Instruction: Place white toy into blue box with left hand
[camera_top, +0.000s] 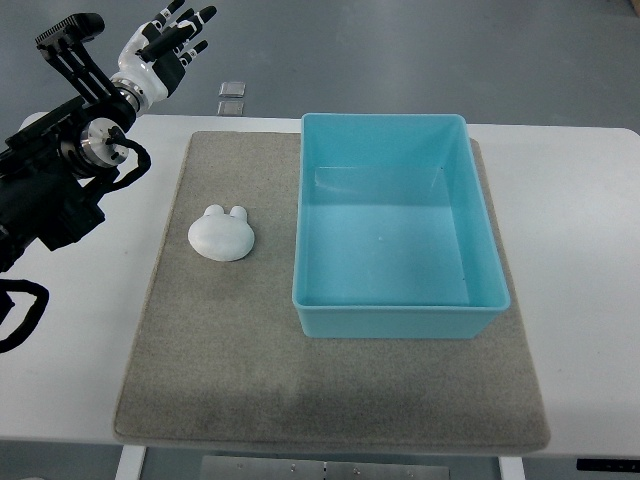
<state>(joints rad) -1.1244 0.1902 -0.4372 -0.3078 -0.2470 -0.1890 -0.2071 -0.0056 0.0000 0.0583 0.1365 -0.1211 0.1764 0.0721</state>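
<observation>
While my left hand (172, 42) hangs up at the far-left corner of the view, beyond the tabletop's (585, 230) far edge, its fingers are spread loosely and hold nothing. The white toy (222, 234) lies on the grey mat (330, 390), well apart from that hand: from the palm it sits toward me and a little to the right, so the reach I need is mostly a pull back toward the robot's side with a small drift inward.

I judge the toy to be a flattish rounded lump with two little ears on its far side, pointing away from me. Its body is slightly wider than it is deep, so its long axis runs roughly left to right, and I would close the fingers across the shorter near-to-far span, coming from above.

Just to the toy's right, with a strip of mat between them, stands the blue box (400, 322), open and with nothing in it that I can see. Its left wall is the nearest one to the toy, so once I have the toy lifted, the carry is a short move rightward over that wall.

Only the left arm shows; the right one is out of view, so the left is plainly the one placed for this. Nothing of the task is done yet: the toy is untouched.
</observation>
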